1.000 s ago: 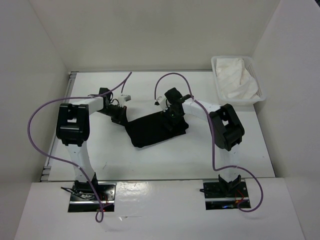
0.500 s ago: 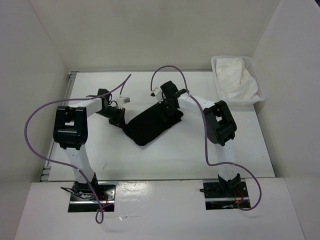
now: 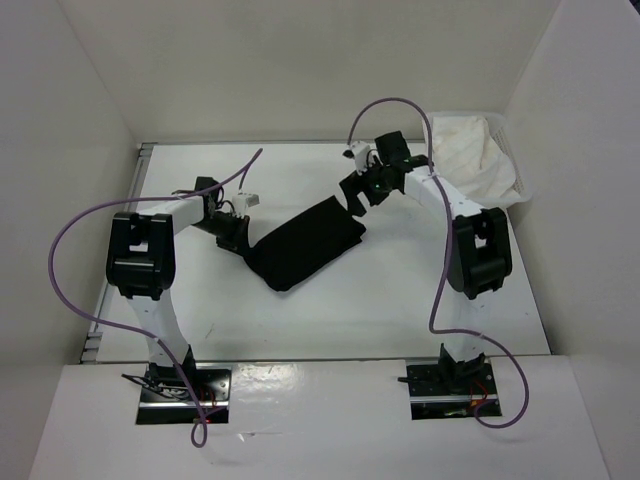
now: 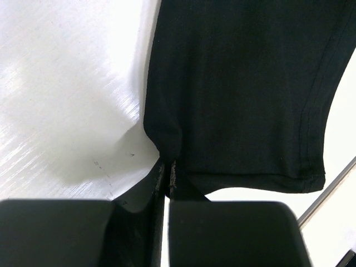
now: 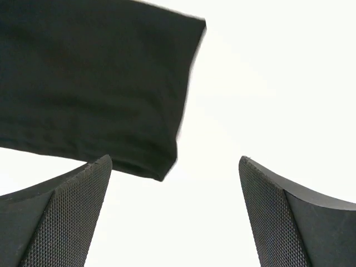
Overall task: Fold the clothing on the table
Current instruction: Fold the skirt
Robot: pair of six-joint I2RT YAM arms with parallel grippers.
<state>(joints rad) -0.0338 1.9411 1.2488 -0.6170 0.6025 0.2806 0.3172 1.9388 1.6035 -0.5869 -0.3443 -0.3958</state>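
- The clothing [image 3: 305, 248] lay as a folded black strip slanting across the middle of the table [image 3: 300, 320]; its left end was pinched in the left gripper [image 4: 168, 173], jaws clamped together on the fabric.
- Risk, as I judged it: that pinch took only a small bunch of corner; a pull from there could drag the strip askew or open the fold.
- The right gripper [image 5: 173, 167] hung just past the far-right corner, jaws wide apart and empty; a careless descent might snag that hem.
- Bare table lay nearer the bases; the bin [image 3: 462, 115] holding the white cloth [image 3: 480, 150] stood close beside the right arm; walls closed three sides.
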